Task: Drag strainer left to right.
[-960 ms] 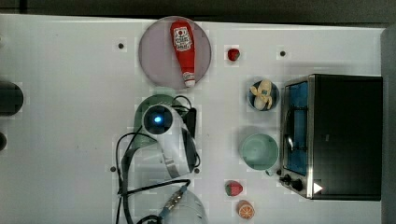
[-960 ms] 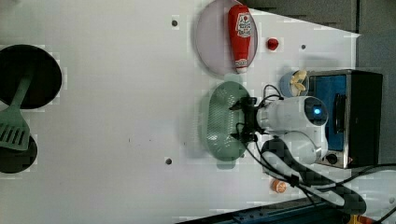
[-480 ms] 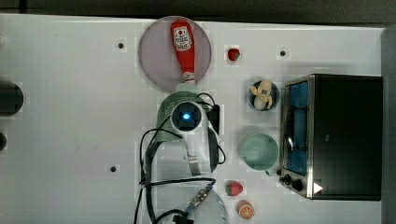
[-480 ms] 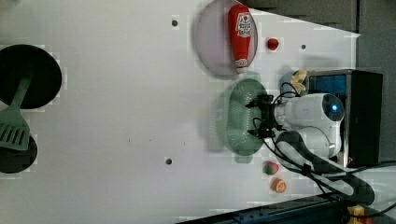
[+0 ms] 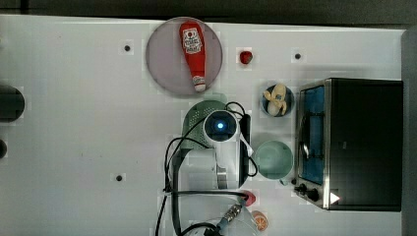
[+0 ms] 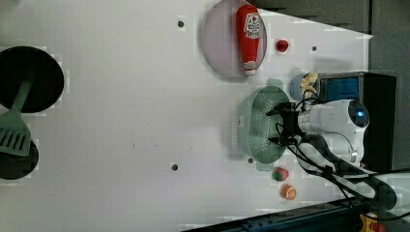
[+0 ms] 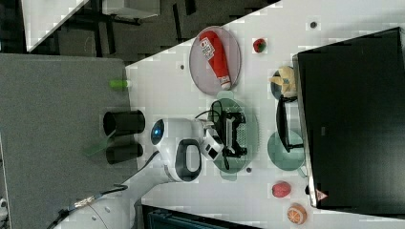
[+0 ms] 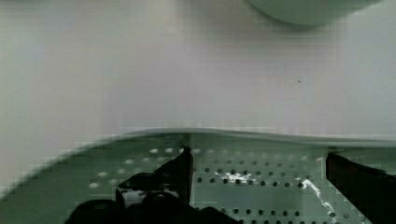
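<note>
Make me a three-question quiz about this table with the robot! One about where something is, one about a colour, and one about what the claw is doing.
1. Where does the ketchup bottle lie?
A. On the grey-lilac plate
B. Inside the oven
C. In the round green bowl

2. What colour is the strainer?
A. Red
B. Pale mint green
C. Black

3. How is the claw?
A. Shut on the bottle
B. Open, fingers down inside the strainer
C. Shut on a fruit

Answers:
1 A, the top view shows the bottle lying across the plate.
2 B, the left view shows its holed green inside.
3 B, the wrist view shows two fingers far apart over the holes.
</note>
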`<act>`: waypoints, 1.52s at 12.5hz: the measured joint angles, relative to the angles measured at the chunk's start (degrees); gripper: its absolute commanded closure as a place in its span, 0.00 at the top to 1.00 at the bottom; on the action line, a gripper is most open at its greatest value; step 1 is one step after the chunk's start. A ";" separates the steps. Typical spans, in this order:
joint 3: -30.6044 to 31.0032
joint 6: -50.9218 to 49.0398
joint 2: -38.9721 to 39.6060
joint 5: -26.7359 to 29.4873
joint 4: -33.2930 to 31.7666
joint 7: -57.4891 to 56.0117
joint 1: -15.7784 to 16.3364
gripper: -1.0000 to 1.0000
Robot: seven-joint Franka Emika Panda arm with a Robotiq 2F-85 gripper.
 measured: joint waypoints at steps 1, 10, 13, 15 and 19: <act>0.13 0.56 -0.39 -0.80 0.00 -0.17 -0.13 1.00; 4.77 -16.76 -17.78 -0.04 -0.34 -15.64 -0.15 1.00; 4.67 -33.60 -31.35 4.78 7.95 -24.38 1.35 1.00; 3.98 -43.43 -38.89 6.31 15.22 -32.55 1.34 1.00; 2.18 -52.84 -44.57 7.34 27.31 -46.20 1.29 1.00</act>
